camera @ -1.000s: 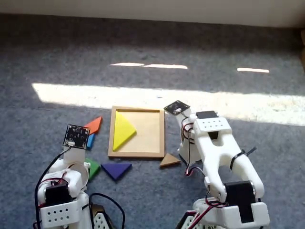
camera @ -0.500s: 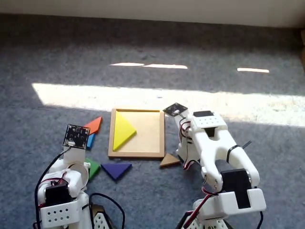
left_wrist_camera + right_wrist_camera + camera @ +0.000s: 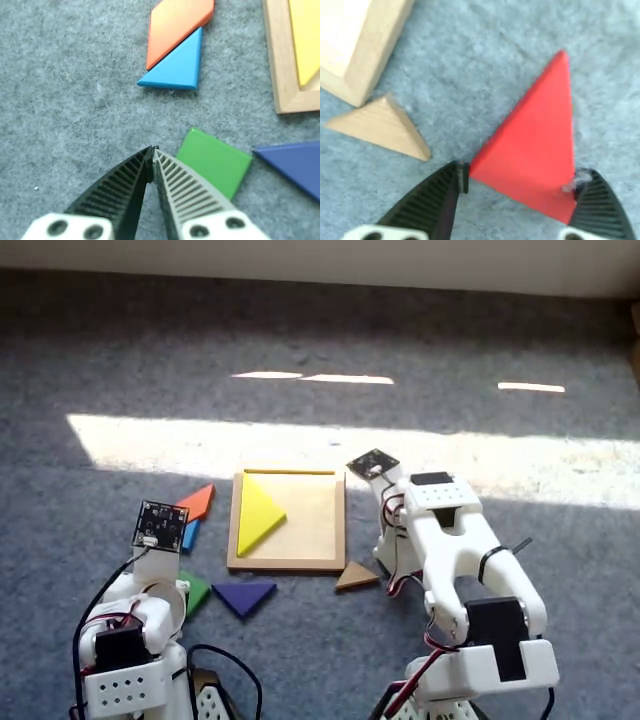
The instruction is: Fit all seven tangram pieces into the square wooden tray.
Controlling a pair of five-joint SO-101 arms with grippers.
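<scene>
The square wooden tray (image 3: 338,530) holds a yellow triangle (image 3: 258,515). Left of the tray lie an orange parallelogram (image 3: 198,502), a light blue triangle (image 3: 189,535) and a green square (image 3: 196,593); a dark blue triangle (image 3: 244,594) lies in front of it. A tan triangle (image 3: 356,576) rests at the tray's near right corner. My right gripper (image 3: 521,179) is open low over the carpet, its fingers straddling a red triangle (image 3: 535,145) beside the tan triangle (image 3: 382,127). My left gripper (image 3: 151,151) is shut on nothing, its tip just beside the green square (image 3: 215,162).
Grey carpet surrounds the tray (image 3: 280,65), with a sunlit band behind it. The right arm's body (image 3: 455,550) stands over the carpet right of the tray. The light blue triangle (image 3: 175,70) and the orange parallelogram (image 3: 177,22) touch along one edge.
The right arm's elbow has moved away from the near edge and its wrist shifted slightly. The left arm and the loose pieces have kept still.
</scene>
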